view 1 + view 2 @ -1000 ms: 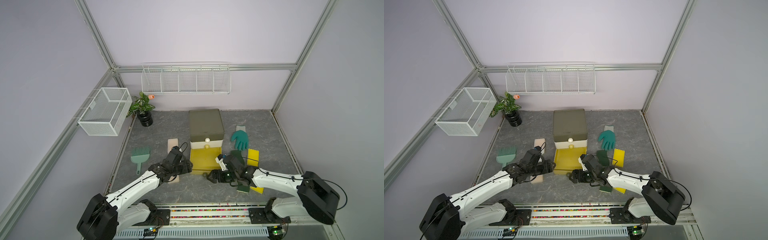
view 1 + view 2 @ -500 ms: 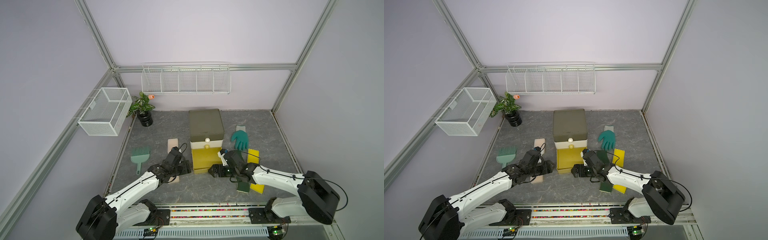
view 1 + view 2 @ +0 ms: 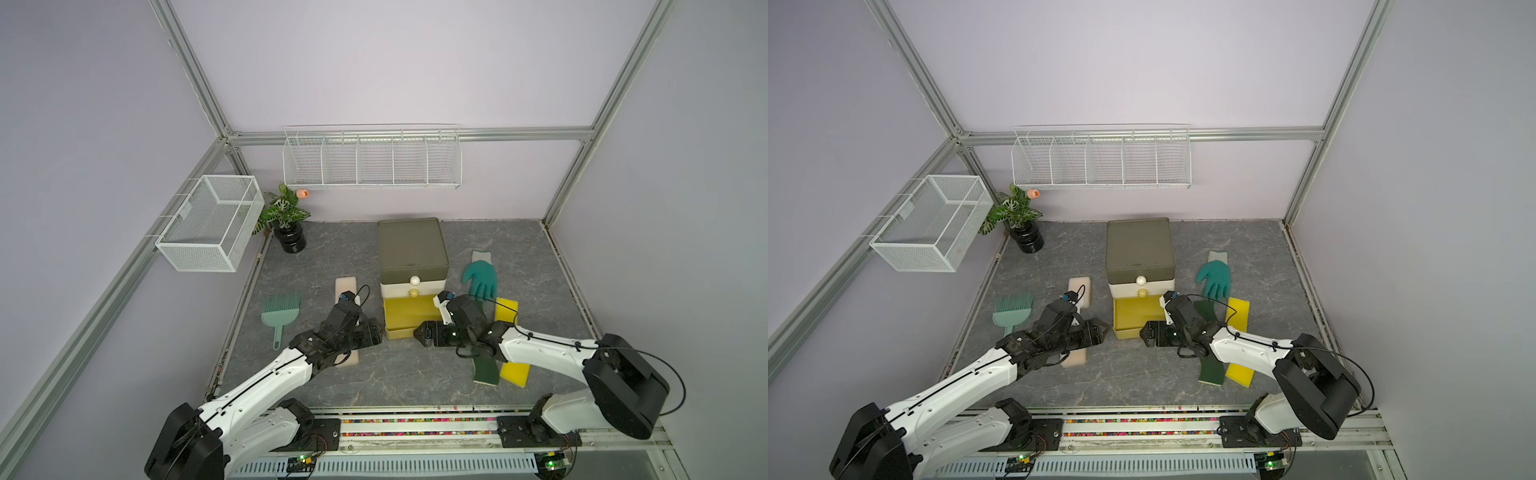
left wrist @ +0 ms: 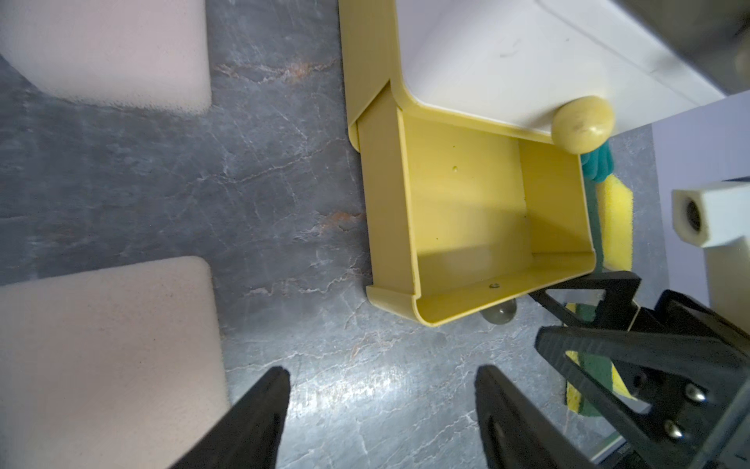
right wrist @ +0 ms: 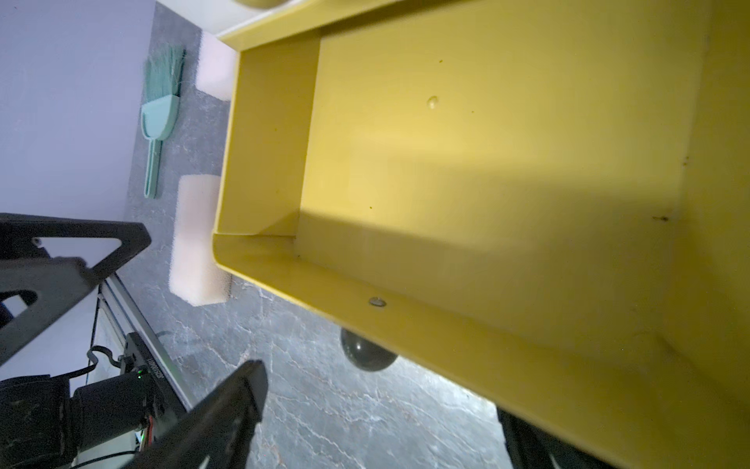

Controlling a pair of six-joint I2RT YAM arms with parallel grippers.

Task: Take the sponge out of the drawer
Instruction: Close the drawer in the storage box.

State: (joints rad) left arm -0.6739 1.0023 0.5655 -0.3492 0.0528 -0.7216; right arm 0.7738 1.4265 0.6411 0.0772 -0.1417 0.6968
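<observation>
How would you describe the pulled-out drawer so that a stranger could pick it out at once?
Find the small chest of drawers standing in the middle of the grey tabletop. Its bottom drawer is the one: the only yellow one, pulled out and empty, while the white drawer above it is shut.

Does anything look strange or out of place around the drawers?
The yellow bottom drawer stands partly open and empty. The green sponge and the yellow sponge lie on the table beside it, partly under the right arm. Nothing looks spilled or broken.
</observation>
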